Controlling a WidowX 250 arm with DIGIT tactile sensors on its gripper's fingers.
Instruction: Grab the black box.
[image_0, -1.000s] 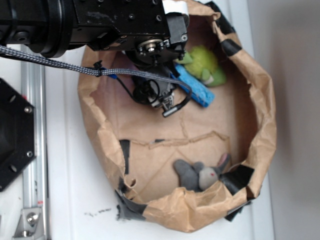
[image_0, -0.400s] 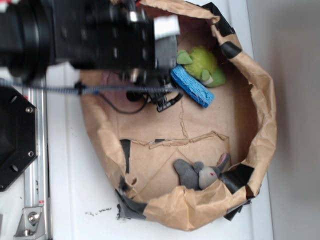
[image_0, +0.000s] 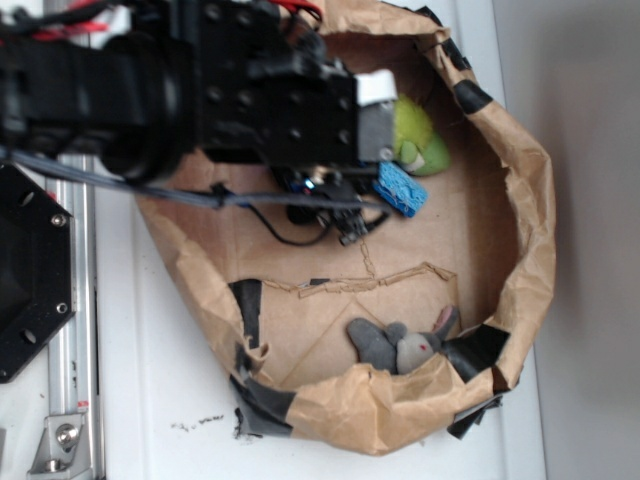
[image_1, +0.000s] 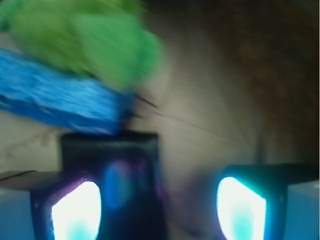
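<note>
Though blurred in the wrist view: every outline here is soft.
Black box (image_1: 112, 187): dark, glossy, square-cornered, with a faint sheen on its face; it lies on the brown paper floor just below the blue sponge (image_1: 60, 100).
Box versus hand (image_1: 159, 200): box sits at the left finger (image_1: 75, 210), overlapping it, off-centre in the gap; whether they touch cannot be told.
Hand state: fingers spread wide, pinching nothing.
Green plush toy (image_1: 95, 40): above the sponge, touching it.
Paper bag (image_0: 520, 250): its rim rings the hand.
Grey plush mouse (image_0: 405, 348): near the bag's lower rim, well apart from the hand.
</note>
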